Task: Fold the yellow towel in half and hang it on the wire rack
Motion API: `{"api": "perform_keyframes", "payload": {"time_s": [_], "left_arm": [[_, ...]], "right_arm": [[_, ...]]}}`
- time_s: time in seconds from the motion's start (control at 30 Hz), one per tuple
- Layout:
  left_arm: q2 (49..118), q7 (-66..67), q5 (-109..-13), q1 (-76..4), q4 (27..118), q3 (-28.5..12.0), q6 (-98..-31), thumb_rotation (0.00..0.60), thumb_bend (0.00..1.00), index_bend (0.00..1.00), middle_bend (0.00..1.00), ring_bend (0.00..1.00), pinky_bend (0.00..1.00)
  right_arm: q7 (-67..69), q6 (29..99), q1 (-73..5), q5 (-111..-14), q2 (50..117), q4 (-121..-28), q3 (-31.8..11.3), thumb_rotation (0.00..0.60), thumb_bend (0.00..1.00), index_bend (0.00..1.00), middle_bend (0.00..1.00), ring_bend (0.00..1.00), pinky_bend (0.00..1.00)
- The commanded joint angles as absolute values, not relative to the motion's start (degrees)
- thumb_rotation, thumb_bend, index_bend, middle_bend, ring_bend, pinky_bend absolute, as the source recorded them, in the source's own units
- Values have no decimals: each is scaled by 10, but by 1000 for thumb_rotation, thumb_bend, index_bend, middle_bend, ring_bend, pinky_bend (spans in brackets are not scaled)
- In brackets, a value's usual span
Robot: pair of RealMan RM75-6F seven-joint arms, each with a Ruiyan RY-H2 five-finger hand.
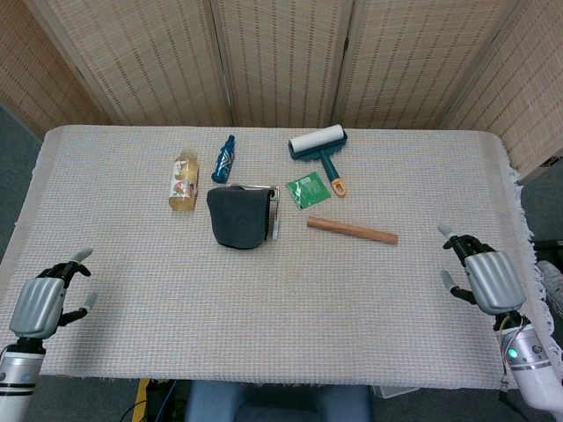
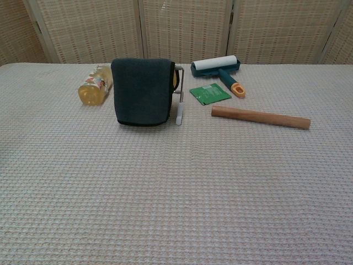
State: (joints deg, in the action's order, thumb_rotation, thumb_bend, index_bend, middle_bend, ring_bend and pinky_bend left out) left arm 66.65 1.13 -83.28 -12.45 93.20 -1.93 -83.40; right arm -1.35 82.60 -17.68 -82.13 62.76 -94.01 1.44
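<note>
A dark towel [image 1: 236, 217] hangs folded over the small wire rack [image 1: 274, 214] at the table's middle back. In the chest view the towel [image 2: 141, 91] covers most of the rack [image 2: 179, 102], and a thin yellow edge shows at its right side. My left hand [image 1: 40, 299] is raised at the front left corner, fingers apart, holding nothing. At the front right edge my right hand [image 1: 486, 277] is likewise empty with its fingers apart. Both hands are far from the towel. Neither hand shows in the chest view.
A yellow juice bottle [image 1: 183, 180] and a small blue bottle [image 1: 224, 158] lie left of the rack. A lint roller [image 1: 318, 145], a green packet [image 1: 306, 189] and a wooden rod [image 1: 352, 230] lie to its right. Woven screens stand behind the table.
</note>
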Motion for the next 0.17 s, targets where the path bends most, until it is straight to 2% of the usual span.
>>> {"api": "perform_keyframes", "payload": {"time_s": [0.03, 0.17], "left_arm": [[665, 23, -842, -109, 945, -11, -852, 600, 371, 158, 434, 350, 436], [669, 41, -851, -89, 955, -1, -872, 600, 371, 158, 434, 351, 434]], "right_arm": [[0, 845, -144, -826, 619, -944, 30, 600, 397, 94, 333, 268, 411], [8, 860, -114, -828, 616, -948, 40, 600, 396, 94, 331, 263, 393]]}}
